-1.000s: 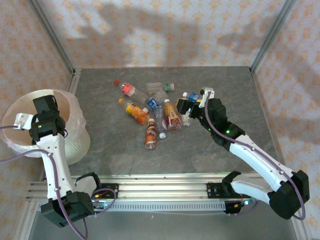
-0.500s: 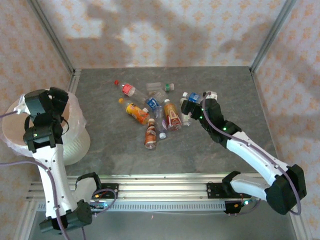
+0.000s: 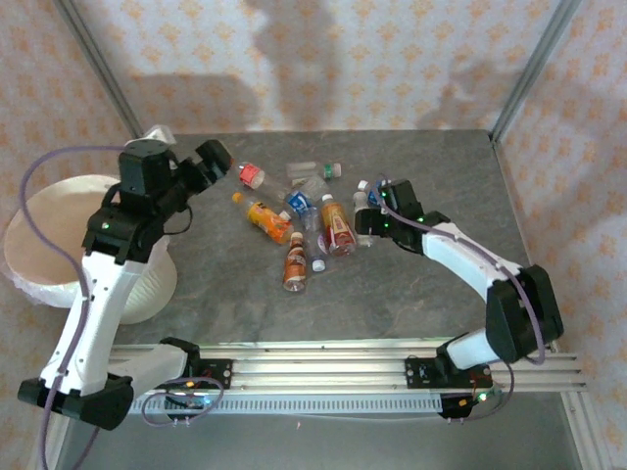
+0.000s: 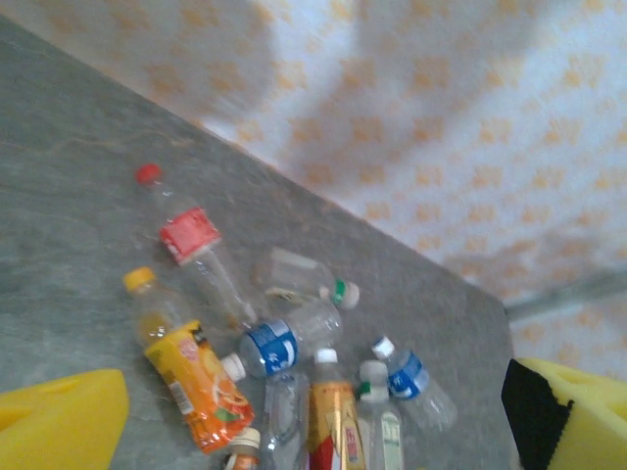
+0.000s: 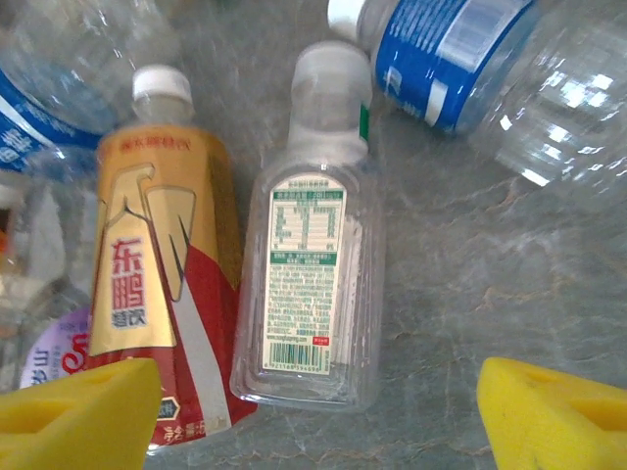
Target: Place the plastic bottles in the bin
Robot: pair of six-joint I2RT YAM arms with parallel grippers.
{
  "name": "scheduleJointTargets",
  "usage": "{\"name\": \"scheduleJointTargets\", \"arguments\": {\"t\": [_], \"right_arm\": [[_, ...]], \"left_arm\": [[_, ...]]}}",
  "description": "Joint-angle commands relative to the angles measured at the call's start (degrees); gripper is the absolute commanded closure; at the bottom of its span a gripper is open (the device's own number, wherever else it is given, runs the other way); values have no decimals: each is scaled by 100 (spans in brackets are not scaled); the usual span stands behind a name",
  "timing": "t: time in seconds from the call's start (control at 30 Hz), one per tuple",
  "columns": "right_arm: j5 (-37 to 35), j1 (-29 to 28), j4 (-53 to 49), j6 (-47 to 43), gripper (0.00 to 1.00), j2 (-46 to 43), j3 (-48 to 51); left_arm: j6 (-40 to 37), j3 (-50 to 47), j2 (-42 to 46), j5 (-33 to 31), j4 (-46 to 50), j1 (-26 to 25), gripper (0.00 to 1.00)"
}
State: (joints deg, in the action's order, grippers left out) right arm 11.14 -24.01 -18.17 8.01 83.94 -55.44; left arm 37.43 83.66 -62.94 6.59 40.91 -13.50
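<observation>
As my right gripper [image 5: 315, 392] hangs right over the clear white-labelled bottle [image 5: 309, 284], that one is mine to take. It lies flat, cap toward the top of the wrist frame, long axis running between my two pads, which stand apart on either side and hold nothing. The red-and-gold bottle [image 5: 162, 284] lies touching its left flank, partly under my left pad, so I judge closing may nudge it. A blue-labelled bottle [image 5: 441, 59] lies just beyond the cap. My left gripper [image 3: 211, 162] is wide open and empty, at the upper left of the heap [image 3: 294, 211]. The bin [image 3: 20, 284] sits far left, well apart. The grey table [image 3: 421, 294] is flat, with wallpapered walls [image 3: 343, 69] set well back.
</observation>
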Motion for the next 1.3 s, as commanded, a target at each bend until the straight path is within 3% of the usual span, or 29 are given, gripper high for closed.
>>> {"name": "scheduleJointTargets", "arguments": {"t": [0.0,0.4,0.87,1.07,1.27], "right_arm": [[458,36,-384,-312,18,391,-308],[160,29,-407,-317,27,1200,-661],[55,19,-344,-443,22,1712,-781],[12,3,-77,-363,35,1725,-647],[-46,2,28,-469,44,1182,-487]], "left_arm": [[-419,68,-111,-146,-370,-495,0],[-120,-420,-355,-139,-359,-742,0],[19,-623,-358,-285,-168,-738,0],[19,-552,-506,-248,-61,-741,0],[36,-570,-587,-246,-46,-738,0]]}}
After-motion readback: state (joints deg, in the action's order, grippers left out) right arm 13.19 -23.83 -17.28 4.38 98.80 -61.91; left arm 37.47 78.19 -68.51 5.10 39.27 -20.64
